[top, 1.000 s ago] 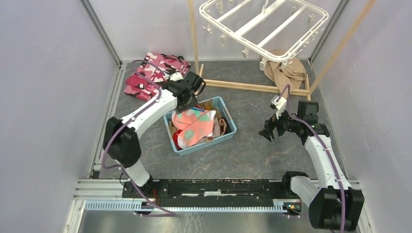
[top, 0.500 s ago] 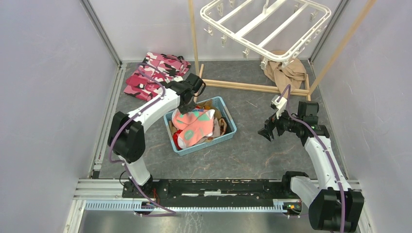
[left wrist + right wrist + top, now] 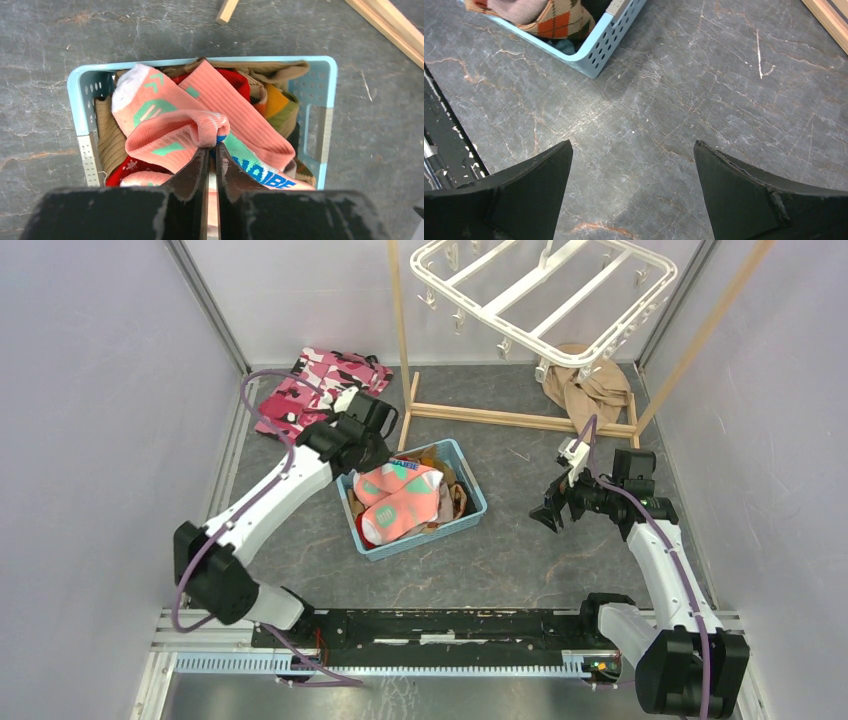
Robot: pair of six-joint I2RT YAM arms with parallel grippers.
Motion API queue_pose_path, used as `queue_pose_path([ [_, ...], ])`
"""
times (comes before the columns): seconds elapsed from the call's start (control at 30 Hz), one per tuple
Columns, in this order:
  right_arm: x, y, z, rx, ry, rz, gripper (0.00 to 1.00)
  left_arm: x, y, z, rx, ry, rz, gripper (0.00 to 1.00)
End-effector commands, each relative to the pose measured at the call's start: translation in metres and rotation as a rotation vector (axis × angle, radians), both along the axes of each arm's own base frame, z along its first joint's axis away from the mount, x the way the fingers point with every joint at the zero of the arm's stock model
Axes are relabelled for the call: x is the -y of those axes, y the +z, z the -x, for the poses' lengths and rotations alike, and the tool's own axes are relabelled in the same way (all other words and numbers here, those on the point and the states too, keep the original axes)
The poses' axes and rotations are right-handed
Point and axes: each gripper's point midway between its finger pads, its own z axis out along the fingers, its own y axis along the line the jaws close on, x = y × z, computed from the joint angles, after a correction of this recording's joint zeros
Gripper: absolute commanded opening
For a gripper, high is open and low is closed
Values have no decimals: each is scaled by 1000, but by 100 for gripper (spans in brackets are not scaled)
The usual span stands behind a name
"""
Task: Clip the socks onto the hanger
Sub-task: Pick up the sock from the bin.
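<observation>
1 salmon-pink sock [image 3: 172, 134] in the left hand [image 3: 210, 152] (over blue basket [image 3: 80, 97])

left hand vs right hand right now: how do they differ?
The left hand is shut, pinching a fold of the salmon-pink fabric sock with teal marks; the right hand is wide open and holds nothing. The left hand sits over the light blue perforated plastic basket; the right hand hangs over the grey stone-patterned tabletop, beside the basket's corner. Both are black, two-fingered and point downward.
</observation>
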Motion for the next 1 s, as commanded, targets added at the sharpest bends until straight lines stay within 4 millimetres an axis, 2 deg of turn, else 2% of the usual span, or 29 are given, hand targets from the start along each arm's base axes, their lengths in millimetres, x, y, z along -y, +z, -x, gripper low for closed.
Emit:
queue_pose_path([
  [0.0,-9,12,5,47,91,-28,98,10,46,-1,190,-178,51,7],
  [0.17,-13,23,11,82,168,-17,98,30,104,2,444,-378,136,2],
  [0.4,-11,51,8,190,225,42,98,67,207,22,802,-756,180,2],
  [0.53,-15,76,9,265,250,34,98,91,259,57,1035,-1016,249,2],
  [0.67,-23,97,18,380,311,20,98,109,307,94,1235,-1240,338,2],
  [0.83,-32,119,34,511,396,12,98,132,343,125,1304,-1424,531,2],
  [0.9,-34,131,37,544,407,7,98,141,345,139,1308,-1486,629,2],
  [0.97,-36,146,41,577,413,-1,98,154,338,152,1283,-1547,743,2],
])
